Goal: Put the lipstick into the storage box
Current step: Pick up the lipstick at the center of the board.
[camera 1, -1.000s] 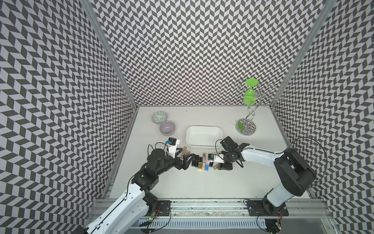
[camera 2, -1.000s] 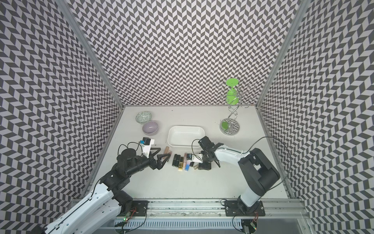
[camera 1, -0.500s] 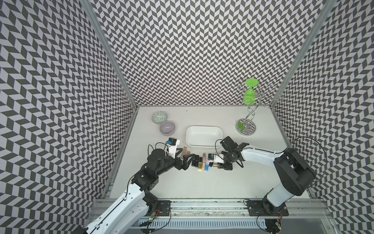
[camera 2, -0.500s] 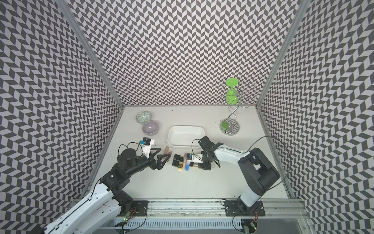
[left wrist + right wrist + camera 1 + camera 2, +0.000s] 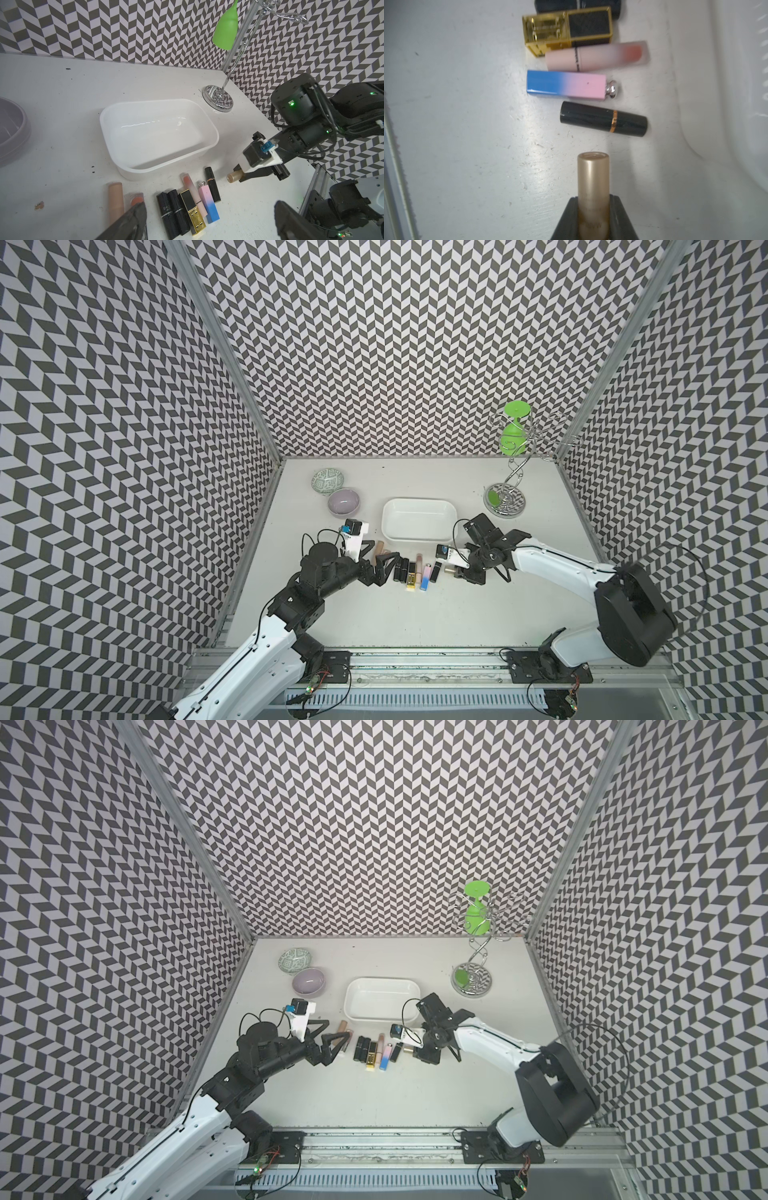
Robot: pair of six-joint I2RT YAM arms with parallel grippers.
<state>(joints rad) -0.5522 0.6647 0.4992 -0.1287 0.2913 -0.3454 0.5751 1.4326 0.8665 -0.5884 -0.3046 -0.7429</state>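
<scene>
The white table (image 5: 415, 614) is the biggest thing here. Two arms reach over it from the near edge, the left arm (image 5: 266, 655) and the right arm (image 5: 557, 568).

The storage box (image 5: 417, 500) sits in the middle of the table, just behind a row of lipsticks (image 5: 415, 572). The box has nothing in it.

The left claw (image 5: 382, 558) has its jaws wide apart. It holds nothing and hangs high at the left end of the row.

The right claw (image 5: 593, 207) is clamped on the gold lipstick (image 5: 593, 176). This is the lipstick to move. It is at the right end of the row, low by the table and just in front of the box. I cannot tell if it is off the table yet.

Here is what could go wrong. The claw holds only one end of the gold lipstick, and a long part sticks out, so it could tip or slip out on the way up. The black lipstick (image 5: 603, 119) lies close to the free end, so a sideways move could knock it. If the lift is too low, the lipstick could hit the box wall and push the box away.
</scene>
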